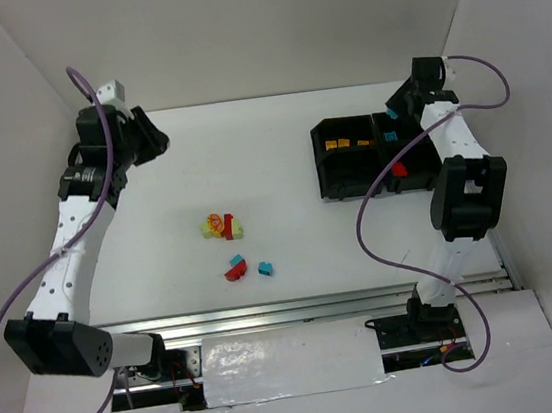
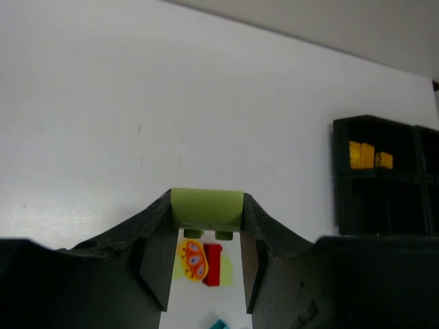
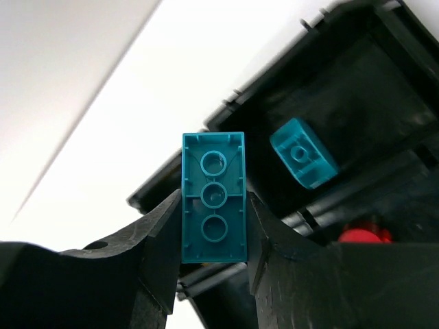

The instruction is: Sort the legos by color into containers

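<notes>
**Sorting stage, with likely faults.** Nearest the arm bases, a red brick (image 1: 234,269) and a teal brick (image 1: 264,267) lie loose on the counter (image 1: 290,235). Just beyond them is a tight cluster (image 1: 223,225) of pale green, red and a printed piece, apparently touching. A pick from this cluster may drag or scatter its neighbours.

Farther back on the right stands the tray (image 1: 319,166). Orange-yellow bricks (image 1: 345,143) sit in its far-left compartment, a red one (image 1: 400,166) lies nearer, and a stored teal brick (image 3: 303,152) lies in a far compartment.

The right tool (image 3: 213,200) is closed narrowly on a held teal brick (image 3: 214,229). The brick is gripped by its long sides and stands proud of the fingertips. It appears to hang over the tray's rim, not squarely over the teal compartment. Released here, it could strike a wall and bounce outside or in among the red.

At the far left, well apart from the tray, the left tool (image 2: 206,218) pinches a pale green brick (image 2: 206,205). Its carry crosses the counter, so the shallow grip may slip, or the arms may crowd each other at the tray.
</notes>
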Tool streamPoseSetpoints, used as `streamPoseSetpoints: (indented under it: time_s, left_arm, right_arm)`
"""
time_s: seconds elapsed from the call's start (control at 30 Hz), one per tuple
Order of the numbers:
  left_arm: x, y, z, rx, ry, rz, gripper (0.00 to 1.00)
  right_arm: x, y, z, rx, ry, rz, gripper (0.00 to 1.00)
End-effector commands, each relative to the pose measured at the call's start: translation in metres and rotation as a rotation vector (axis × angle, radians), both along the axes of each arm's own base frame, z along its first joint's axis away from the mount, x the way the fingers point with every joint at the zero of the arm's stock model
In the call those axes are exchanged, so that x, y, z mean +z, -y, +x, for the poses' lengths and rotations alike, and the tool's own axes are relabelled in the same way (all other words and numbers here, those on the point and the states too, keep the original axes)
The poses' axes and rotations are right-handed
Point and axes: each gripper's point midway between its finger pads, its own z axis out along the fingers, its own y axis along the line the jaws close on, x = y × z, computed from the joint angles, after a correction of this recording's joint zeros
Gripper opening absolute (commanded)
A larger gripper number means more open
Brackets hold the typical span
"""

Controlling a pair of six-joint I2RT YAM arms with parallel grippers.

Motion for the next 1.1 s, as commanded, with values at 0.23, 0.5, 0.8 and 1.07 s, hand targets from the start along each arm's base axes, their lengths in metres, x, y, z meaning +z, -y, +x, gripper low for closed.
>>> streamPoseSetpoints:
  time_s: [0.23, 0.5, 0.8, 1.07]
  left_arm:
    - [-0.026, 0.007, 0.028, -0.069, -0.073, -0.021, 0.00]
    - [-0.007, 0.004, 0.061, 0.002, 0.003, -0.058, 0.00]
    - [-0.044, 0.007, 0.103, 0.048, -0.117, -0.087, 0.00]
    - [-0.051, 0.012, 0.120, -0.007, -0.184, 0.045, 0.00]
  right_arm:
    - [0.031, -0.001, 0.034, 0.103, 0.246, 0.124, 0.00]
    - [0.056, 0.053, 0.049, -0.091, 0.384, 0.114, 0.00]
    - [0.054, 0.048, 0.068, -0.106, 0.360, 0.223, 0.00]
    - [0.020, 0.032, 0.051, -0.161, 0.180, 0.229, 0.04]
